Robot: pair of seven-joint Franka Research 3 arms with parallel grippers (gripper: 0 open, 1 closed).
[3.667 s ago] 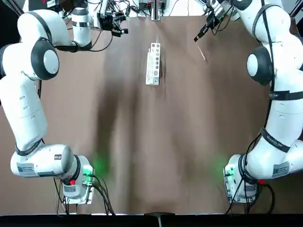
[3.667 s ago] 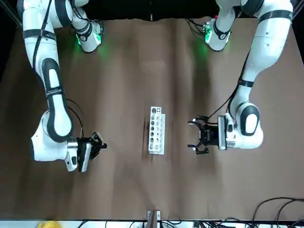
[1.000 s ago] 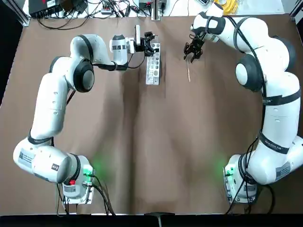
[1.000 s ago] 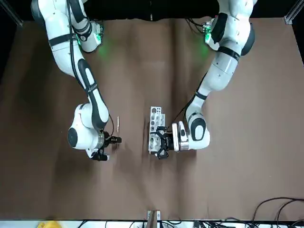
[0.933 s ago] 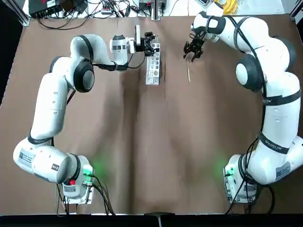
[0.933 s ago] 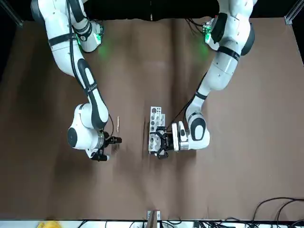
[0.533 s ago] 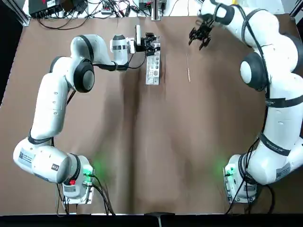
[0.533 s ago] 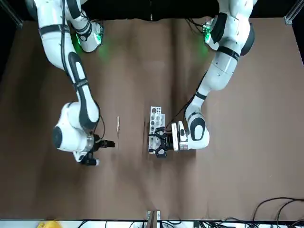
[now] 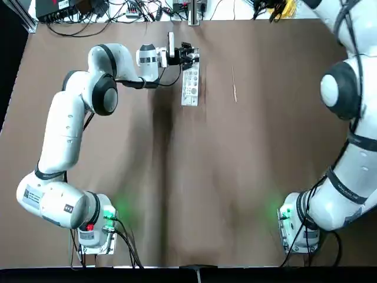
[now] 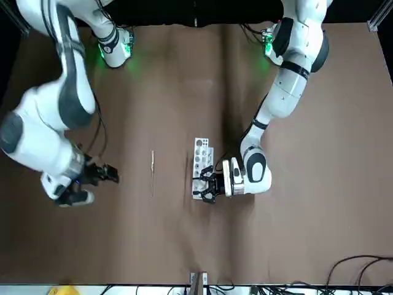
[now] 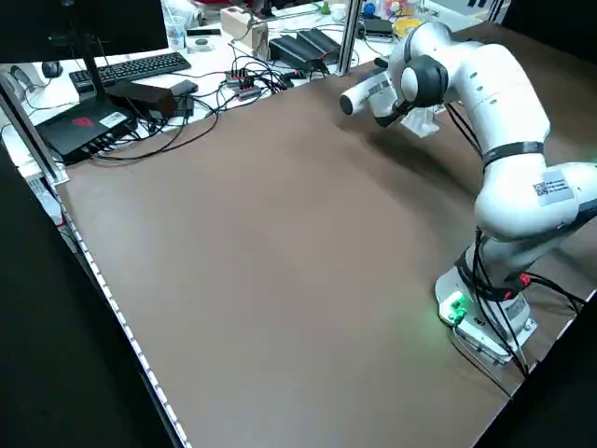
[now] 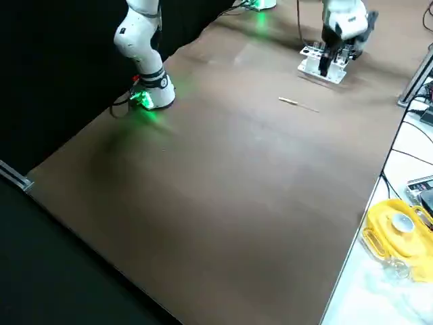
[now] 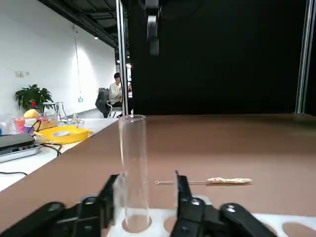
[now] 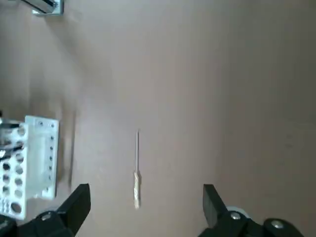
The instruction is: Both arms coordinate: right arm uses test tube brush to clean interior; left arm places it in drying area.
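The test tube brush (image 9: pixel 234 85) lies flat on the brown table, to the right of the drying area (image 9: pixel 189 85), a white rack with round holes. A clear test tube (image 13: pixel 132 170) stands upright in a hole at the rack's far end. My left gripper (image 9: pixel 187 56) is at that end, open, one finger on each side of the tube. My right gripper (image 9: pixel 272 10) hangs open and empty, high over the table's far edge. In its wrist view the brush (image 14: pixel 137 173) and rack (image 14: pixel 30 168) lie far below it.
Cables, boxes and a keyboard (image 11: pixel 131 67) crowd the bench beyond the far table edge. A yellow object (image 12: pixel 396 227) lies beyond the table's far edge, toward the right. A metal post (image 9: pixel 192 12) stands at the far edge behind the rack.
My right gripper has risen and drawn back from just above the brush to beyond the far edge. The brush now lies nearer the rack. My left gripper has moved in to the rack.
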